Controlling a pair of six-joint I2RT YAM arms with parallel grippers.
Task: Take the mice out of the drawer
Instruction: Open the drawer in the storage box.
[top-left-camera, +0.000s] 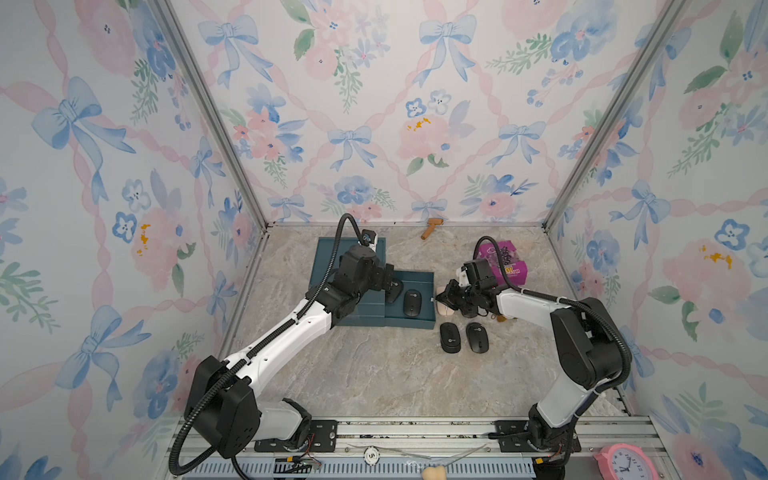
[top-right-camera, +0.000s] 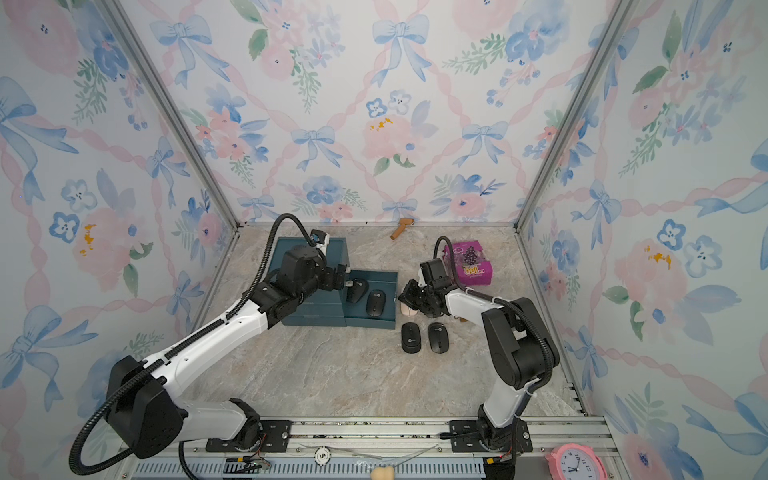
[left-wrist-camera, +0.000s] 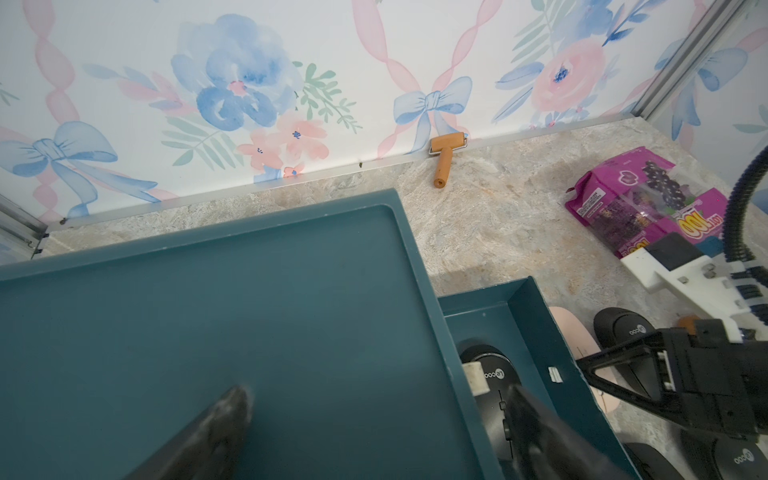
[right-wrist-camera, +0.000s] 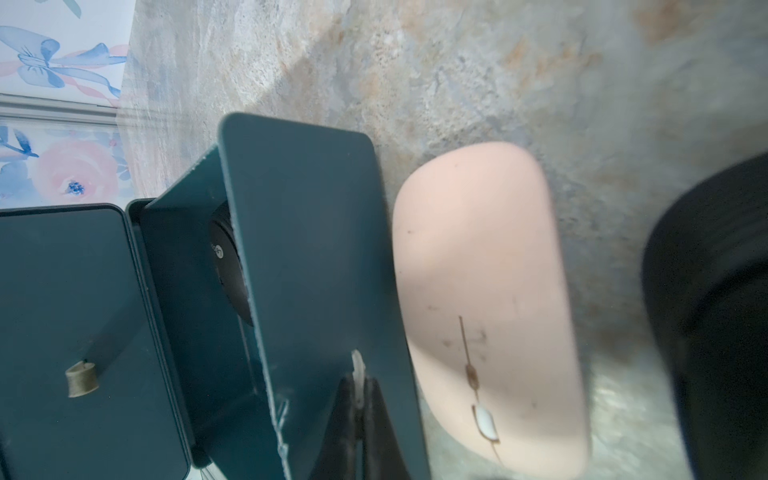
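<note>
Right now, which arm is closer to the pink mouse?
Right. The right end effector pinches the drawer handle beside the pink mouse; the left end effector hangs open over the drawer.

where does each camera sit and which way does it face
Top views: high over the base rail, looking down at the table; both arms show.
Left wrist: above the teal cabinet, facing the back wall; open left gripper shows.
Right wrist: low beside the drawer front; right gripper, shut on its pull tab, shows.
Both wrist views share the pink mouse.
</note>
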